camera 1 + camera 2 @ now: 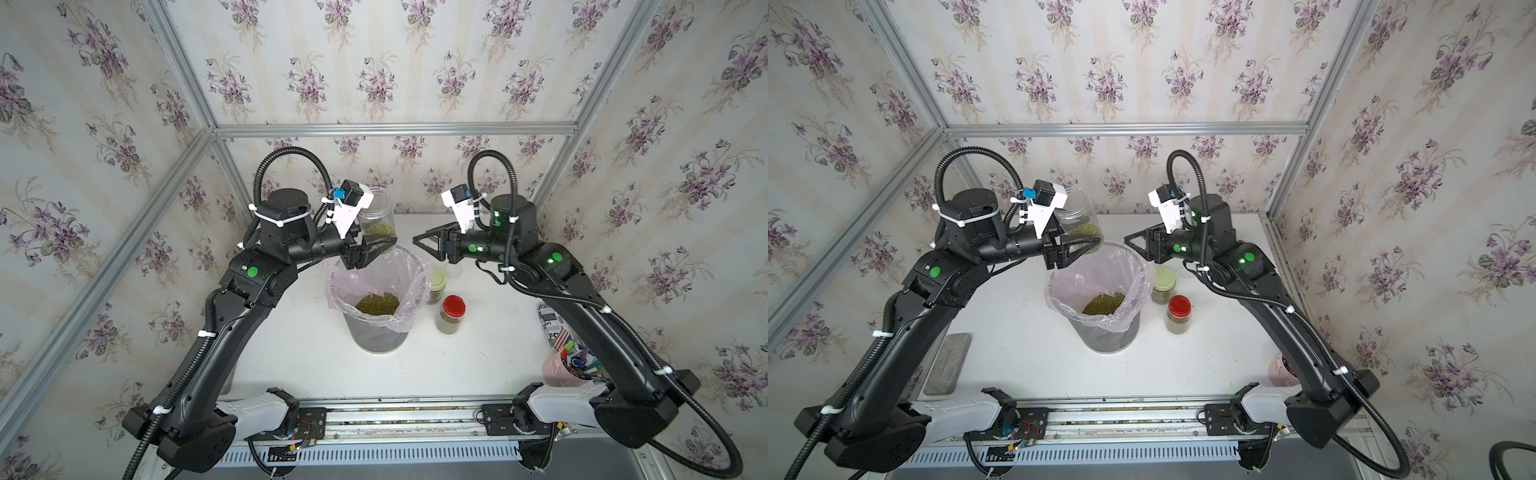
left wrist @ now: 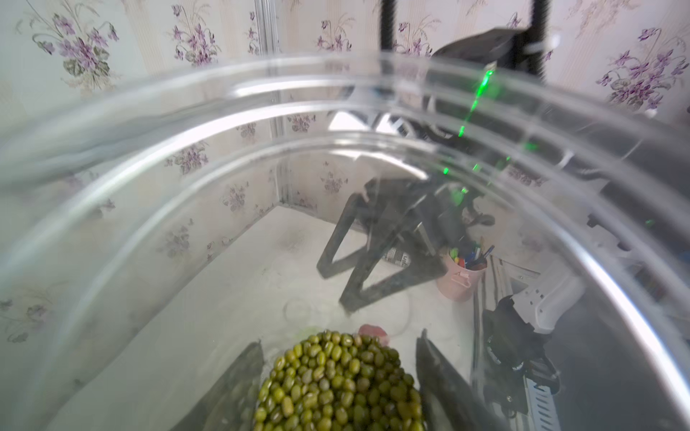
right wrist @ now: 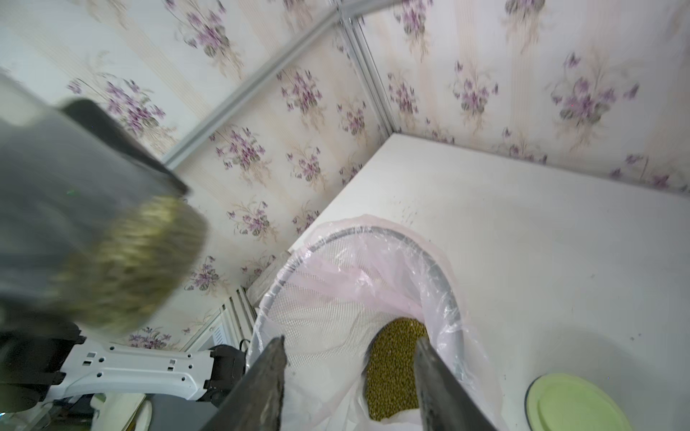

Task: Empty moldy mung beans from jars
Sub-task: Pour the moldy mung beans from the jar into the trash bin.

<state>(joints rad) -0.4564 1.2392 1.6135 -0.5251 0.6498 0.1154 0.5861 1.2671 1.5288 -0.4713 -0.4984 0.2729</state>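
Observation:
My left gripper is shut on a clear lidless jar, held in the air over the back rim of the bin. Moldy mung beans fill the jar's lower end between my fingers. My right gripper hangs open and empty just right of that jar, above the bin's right rim. More beans lie in the bin. Two closed jars stand right of the bin, one with a pale green lid and one with a red lid.
The grey bin with pink liner stands mid-table. A printed can and a pink cup of pens sit under my right arm. A grey slab lies at the left edge. Walls close in on three sides.

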